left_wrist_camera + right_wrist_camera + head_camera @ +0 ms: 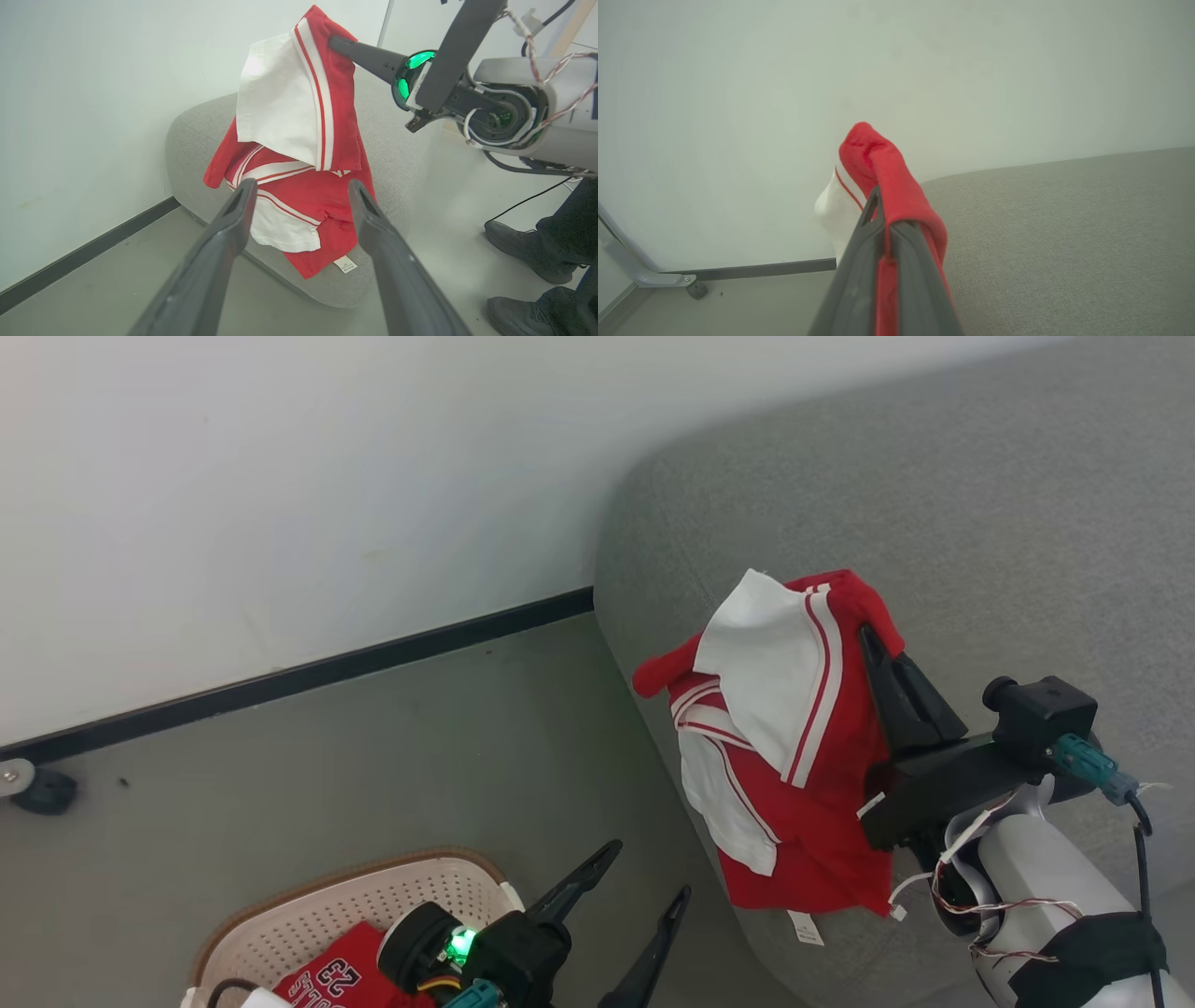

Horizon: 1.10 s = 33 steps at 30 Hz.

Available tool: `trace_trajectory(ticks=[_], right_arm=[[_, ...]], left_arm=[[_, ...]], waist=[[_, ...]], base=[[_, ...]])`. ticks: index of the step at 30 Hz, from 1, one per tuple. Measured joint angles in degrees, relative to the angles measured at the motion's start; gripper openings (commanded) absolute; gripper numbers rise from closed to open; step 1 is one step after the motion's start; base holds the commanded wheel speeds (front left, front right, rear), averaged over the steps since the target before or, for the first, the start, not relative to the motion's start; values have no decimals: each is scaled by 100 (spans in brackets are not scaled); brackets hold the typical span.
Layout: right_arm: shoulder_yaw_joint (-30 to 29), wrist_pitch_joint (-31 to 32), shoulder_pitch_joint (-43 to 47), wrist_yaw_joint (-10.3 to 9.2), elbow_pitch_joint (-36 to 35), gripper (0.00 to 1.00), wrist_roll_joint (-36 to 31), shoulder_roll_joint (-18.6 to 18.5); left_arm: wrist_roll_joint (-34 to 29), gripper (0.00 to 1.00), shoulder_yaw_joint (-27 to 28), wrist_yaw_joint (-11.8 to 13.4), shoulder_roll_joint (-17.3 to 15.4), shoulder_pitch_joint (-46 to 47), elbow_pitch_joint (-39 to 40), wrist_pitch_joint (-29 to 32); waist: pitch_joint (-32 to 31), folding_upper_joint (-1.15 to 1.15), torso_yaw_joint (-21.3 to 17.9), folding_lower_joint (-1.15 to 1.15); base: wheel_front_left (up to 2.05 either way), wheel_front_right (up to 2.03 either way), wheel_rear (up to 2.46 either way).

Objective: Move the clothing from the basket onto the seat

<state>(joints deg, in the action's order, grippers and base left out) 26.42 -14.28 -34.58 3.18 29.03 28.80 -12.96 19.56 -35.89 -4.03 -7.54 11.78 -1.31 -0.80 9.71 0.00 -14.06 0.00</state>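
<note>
Right gripper (878, 649) (878, 198): fingers pressed together, pinching a red fold at the top of the hanging garment (803, 784) (299, 116)
Hanging garment: red with white panels and stripe trim, held up over the rounded corner of the seat (934, 504); its lower hem and white tag (805, 927) lie on the grey fabric
Left gripper (649, 870) (301, 184): fingers spread wide, holding nothing, well above the floor (373, 756), pointing at the hanging garment without touching it
Basket (355, 873): on the floor at lower left, with a second garment (341, 971) printed "23" inside
Edges: the seat's rounded edge drops to the floor just below the hem; wall (280, 476) and dark skirting strip (299, 677) lie to the left
Room: bare floor between basket and seat, broad bare cushion to the right of the garment; a person's dark shoes (528, 252) stand beside the seat, a caster wheel (42, 791) by the skirting
</note>
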Motion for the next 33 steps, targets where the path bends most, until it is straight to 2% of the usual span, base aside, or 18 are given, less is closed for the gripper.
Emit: trace_trajectory(ticks=[9,18,24,33], right_arm=[[-285,0,-23,-22,-124,0,16,-37],[-836,0,-632,-68,-172,0,44,-423],[-1190,-1,-1305,-73,7,0,44,-782],[-1612,-4,-2411,-75,296,0,43,-1310]], left_arm=[[-168,100,15,-1,-100,254,67,101],[-218,100,-116,-59,-89,606,77,225],[-221,100,-225,-112,-1,836,62,279],[-259,100,-358,-159,58,1060,47,281]], waist=[[371,0,-391,0],[804,0,-621,0],[1034,0,-589,0],[1265,0,-302,0]], base=[[0,0,0],[0,0,0],[0,0,0],[0,0,0]])
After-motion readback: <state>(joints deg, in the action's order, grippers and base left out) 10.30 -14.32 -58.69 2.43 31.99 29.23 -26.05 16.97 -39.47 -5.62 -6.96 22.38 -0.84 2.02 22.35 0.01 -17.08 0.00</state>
